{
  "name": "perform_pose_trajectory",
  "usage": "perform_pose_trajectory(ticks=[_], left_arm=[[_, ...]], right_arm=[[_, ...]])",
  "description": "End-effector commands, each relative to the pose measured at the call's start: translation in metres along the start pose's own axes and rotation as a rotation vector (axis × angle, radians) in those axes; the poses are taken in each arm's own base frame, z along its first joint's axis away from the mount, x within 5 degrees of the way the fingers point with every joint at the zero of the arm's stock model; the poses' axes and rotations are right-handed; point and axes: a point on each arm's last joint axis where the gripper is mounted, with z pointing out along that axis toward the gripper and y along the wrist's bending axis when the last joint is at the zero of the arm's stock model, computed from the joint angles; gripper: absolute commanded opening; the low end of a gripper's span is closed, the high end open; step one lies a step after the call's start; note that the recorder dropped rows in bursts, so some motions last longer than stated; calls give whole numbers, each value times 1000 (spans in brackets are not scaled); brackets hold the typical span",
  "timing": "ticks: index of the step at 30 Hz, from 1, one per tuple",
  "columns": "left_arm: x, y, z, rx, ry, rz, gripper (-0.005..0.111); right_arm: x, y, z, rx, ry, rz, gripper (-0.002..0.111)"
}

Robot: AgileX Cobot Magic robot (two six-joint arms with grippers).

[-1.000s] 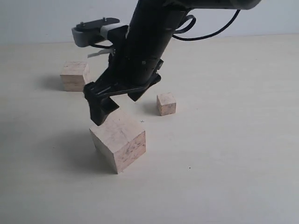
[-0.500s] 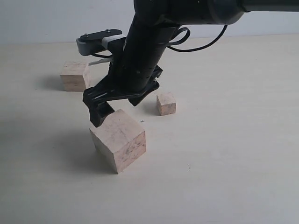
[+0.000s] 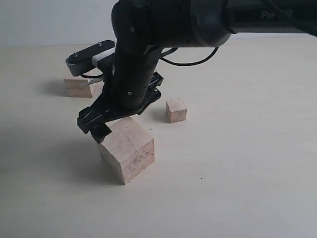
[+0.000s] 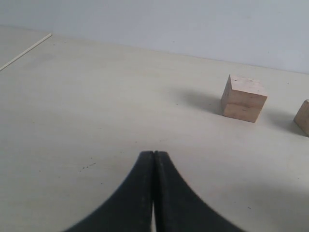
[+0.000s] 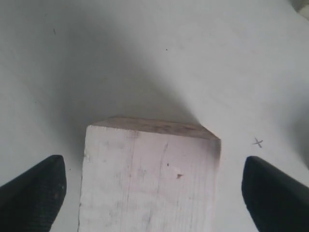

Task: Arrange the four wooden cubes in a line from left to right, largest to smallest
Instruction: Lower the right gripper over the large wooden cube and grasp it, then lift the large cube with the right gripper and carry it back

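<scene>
The largest wooden cube sits near the front, turned at an angle. My right gripper is open and has come down over it from above. In the right wrist view the cube lies between the fingertips, with a gap on each side. A mid-sized cube stands at the back left, partly behind the wrist. A small cube stands to the right of the arm. Any fourth cube is hidden in the exterior view. My left gripper is shut and empty, with two cubes beyond it.
The pale tabletop runs back to a light wall. The right arm's dark body and cable hang over the middle of the table. A thin seam or edge shows in the left wrist view.
The right arm has sunk and shifted left, bringing its open fingers down beside the largest cube. The cubes have not moved.
</scene>
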Motion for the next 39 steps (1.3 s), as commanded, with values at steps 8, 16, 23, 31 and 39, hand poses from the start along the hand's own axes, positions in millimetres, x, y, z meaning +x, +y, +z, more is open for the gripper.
perform_pose_trajectory(ticks=[8, 16, 23, 31, 39], left_arm=[[0, 0, 0, 1, -12, -5, 0], [0, 0, 0, 1, -12, -5, 0], [0, 0, 0, 1, -12, -5, 0], [0, 0, 0, 1, -12, -5, 0], [0, 0, 0, 1, -12, -5, 0]], right_arm=[[3, 1, 12, -6, 55, 34, 93], [14, -1, 35, 2, 182, 63, 93], [15, -2, 37, 16, 188, 79, 72], [18, 11, 25, -127, 221, -43, -1], [-14, -8, -35, 79, 11, -260, 0]])
